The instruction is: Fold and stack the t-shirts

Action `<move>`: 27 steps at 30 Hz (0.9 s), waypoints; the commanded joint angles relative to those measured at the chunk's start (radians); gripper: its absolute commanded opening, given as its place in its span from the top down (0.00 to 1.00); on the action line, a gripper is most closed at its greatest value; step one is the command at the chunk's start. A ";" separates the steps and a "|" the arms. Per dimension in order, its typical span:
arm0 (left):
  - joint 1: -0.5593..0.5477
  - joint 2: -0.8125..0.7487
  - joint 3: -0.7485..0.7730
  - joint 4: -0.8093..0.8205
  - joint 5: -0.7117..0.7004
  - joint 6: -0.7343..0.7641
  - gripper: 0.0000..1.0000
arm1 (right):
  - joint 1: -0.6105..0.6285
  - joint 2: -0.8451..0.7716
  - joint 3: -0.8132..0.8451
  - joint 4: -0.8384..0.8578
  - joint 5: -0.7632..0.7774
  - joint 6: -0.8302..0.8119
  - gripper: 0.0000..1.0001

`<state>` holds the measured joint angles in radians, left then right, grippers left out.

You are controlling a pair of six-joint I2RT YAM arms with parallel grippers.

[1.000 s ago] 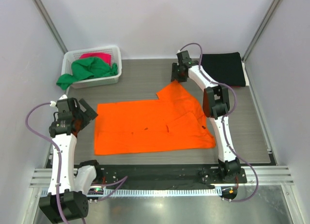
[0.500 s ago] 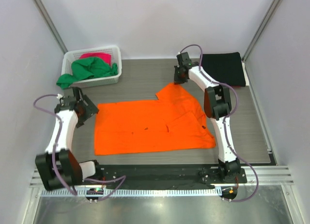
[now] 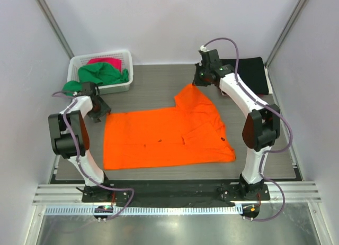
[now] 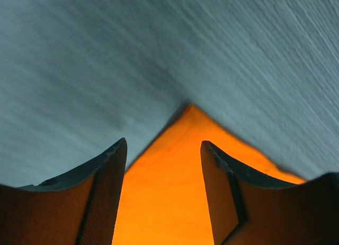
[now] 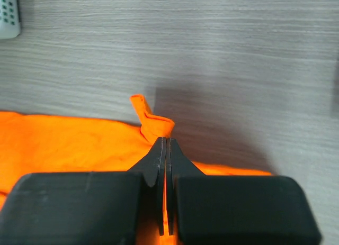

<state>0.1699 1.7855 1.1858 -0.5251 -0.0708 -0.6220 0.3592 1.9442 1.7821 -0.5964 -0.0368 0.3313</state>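
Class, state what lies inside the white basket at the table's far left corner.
A green t-shirt fills the basket, spilling over its front-left rim; magenta-pink cloth shows behind it. Anything underneath is covered.

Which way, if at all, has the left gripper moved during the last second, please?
Yes: the left gripper has moved farther out, toward the basket, and now sits at the orange shirt's far left corner.
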 commanded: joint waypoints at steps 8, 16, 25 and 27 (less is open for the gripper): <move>-0.043 0.106 0.046 0.123 -0.034 -0.042 0.52 | 0.003 -0.136 -0.151 0.032 -0.025 0.011 0.99; -0.052 0.114 0.031 0.149 -0.020 -0.048 0.65 | 0.003 -0.148 -0.181 0.035 -0.020 0.008 0.99; -0.055 0.091 0.051 0.114 -0.017 -0.053 1.00 | 0.003 -0.163 -0.191 0.027 -0.006 -0.009 0.99; -0.055 0.049 0.064 0.079 -0.030 -0.051 1.00 | 0.003 -0.201 -0.199 0.023 -0.009 -0.012 0.99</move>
<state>0.1188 1.8893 1.2201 -0.4084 -0.0864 -0.6731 0.3592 1.8507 1.5845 -0.5919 -0.0502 0.3351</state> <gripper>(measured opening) 0.007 0.023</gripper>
